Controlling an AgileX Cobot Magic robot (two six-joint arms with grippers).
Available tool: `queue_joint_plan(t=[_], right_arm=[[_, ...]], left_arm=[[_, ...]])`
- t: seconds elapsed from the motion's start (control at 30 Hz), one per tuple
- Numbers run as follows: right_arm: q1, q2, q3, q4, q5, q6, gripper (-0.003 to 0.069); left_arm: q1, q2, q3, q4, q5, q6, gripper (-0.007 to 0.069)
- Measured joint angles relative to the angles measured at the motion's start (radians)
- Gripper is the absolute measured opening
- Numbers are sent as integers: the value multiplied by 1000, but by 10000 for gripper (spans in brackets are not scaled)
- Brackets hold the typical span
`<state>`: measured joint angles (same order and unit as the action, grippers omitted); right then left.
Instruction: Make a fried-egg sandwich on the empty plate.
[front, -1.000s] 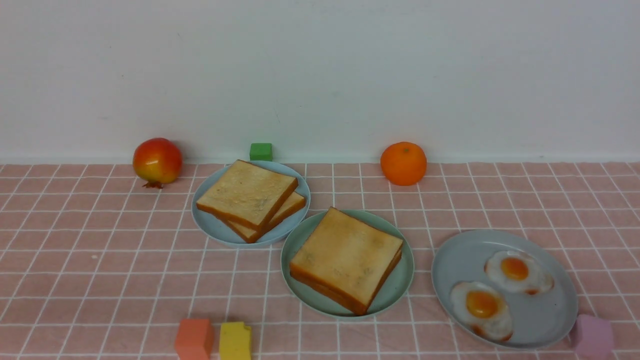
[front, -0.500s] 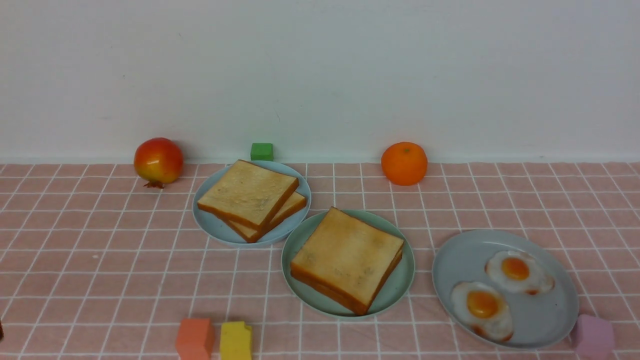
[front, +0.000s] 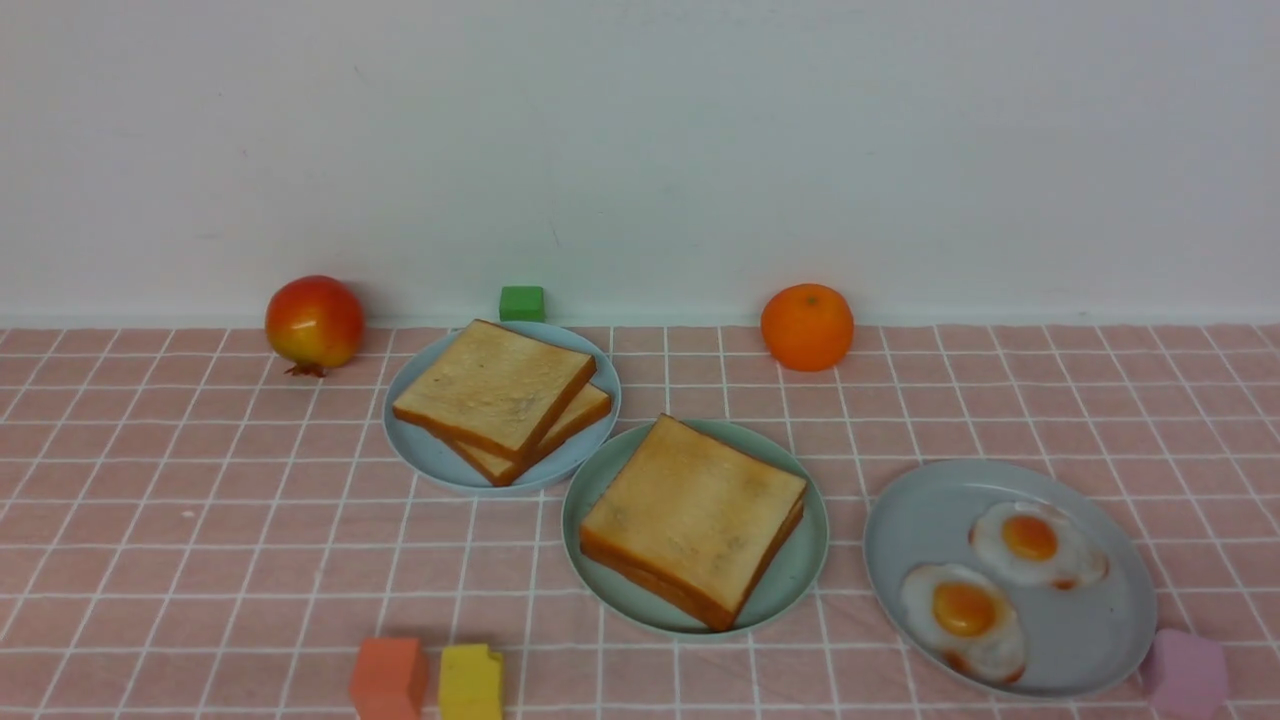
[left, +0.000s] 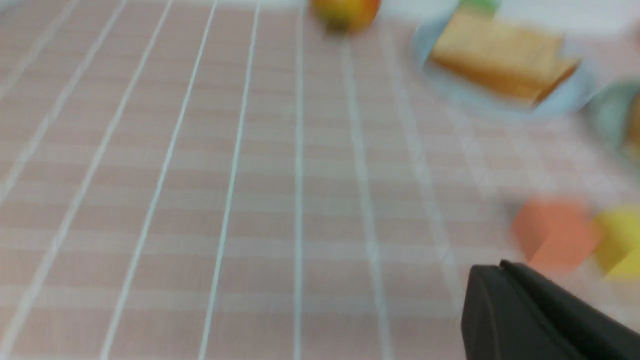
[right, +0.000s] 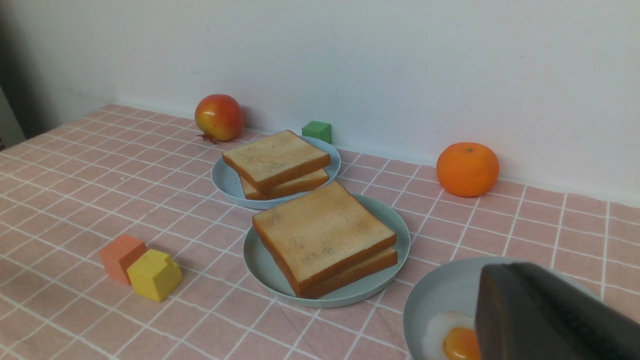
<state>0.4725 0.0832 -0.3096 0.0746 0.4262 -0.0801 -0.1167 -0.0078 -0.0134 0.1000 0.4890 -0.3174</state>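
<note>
The sandwich (front: 693, 520) sits on the mint-green plate (front: 797, 570) in the middle of the table (front: 200, 520), two toast slices stacked with the top one slightly askew. From the right wrist view the two slices lie close together, and I cannot make out any egg between them, so whether the filling is in there stays hidden. Two fried eggs (front: 965, 617) lie on the grey plate (front: 1090, 640) to the right, and two spare toast slices (front: 497, 396) rest on the pale blue plate (front: 440, 462) behind. Neither arm shows in the front view. The left pincer (left: 530, 310) hangs above bare cloth, clenched and empty. The right pincer (right: 540, 310) hovers in front of the egg plate, holding nothing I can see; whether its jaws are parted I cannot tell. If an egg is inside, the job looks finished.
</note>
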Motion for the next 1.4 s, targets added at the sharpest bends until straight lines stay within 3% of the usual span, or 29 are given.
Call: queue_joint_plan(t=[0.1, 0.3, 1.13, 1.2, 1.4], right_arm=[[0, 0, 0, 1, 0, 0, 33], [0, 0, 0, 1, 0, 0, 39], [0, 0, 6, -17, -5, 0, 75], [-17, 0, 21, -38, -5, 0, 77], [-192, 0, 63, -59, -4, -15, 84]], left_arm=[[48, -2, 23, -37, -84, 36, 13], [62, -2, 26, -43, -102, 110, 13], [75, -2, 27, -62, -107, 116, 19], [75, -2, 27, -62, -107, 116, 20], [75, -2, 27, -63, -108, 116, 24]])
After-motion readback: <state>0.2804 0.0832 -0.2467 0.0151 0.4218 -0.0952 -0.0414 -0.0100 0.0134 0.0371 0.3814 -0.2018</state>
